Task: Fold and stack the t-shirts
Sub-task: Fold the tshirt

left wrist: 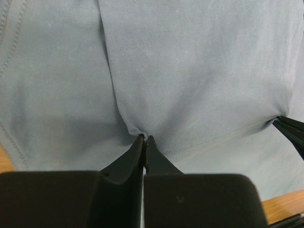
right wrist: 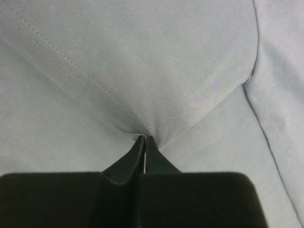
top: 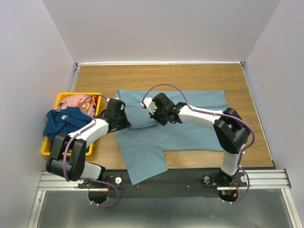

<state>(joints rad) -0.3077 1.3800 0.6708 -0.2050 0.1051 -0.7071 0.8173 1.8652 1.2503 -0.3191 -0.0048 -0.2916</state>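
A light blue-grey t-shirt (top: pixel 190 128) lies spread on the wooden table, its near part hanging over the front edge. My left gripper (top: pixel 127 122) is shut on a pinch of this shirt near its left side; the left wrist view shows the cloth (left wrist: pixel 190 71) bunched at the closed tips (left wrist: pixel 145 138). My right gripper (top: pixel 161 119) is shut on a fold of the same shirt (right wrist: pixel 156 71), with the tips (right wrist: pixel 145 138) closed on it. A dark navy t-shirt (top: pixel 64 121) drapes over the yellow bin (top: pixel 98 95). A pink patterned t-shirt (top: pixel 76 100) lies inside the bin.
The yellow bin stands at the table's left edge. Bare wooden table (top: pixel 190 76) lies behind the spread shirt. White walls close in the back and both sides. The right gripper's fingers (left wrist: pixel 290 129) show at the right edge of the left wrist view.
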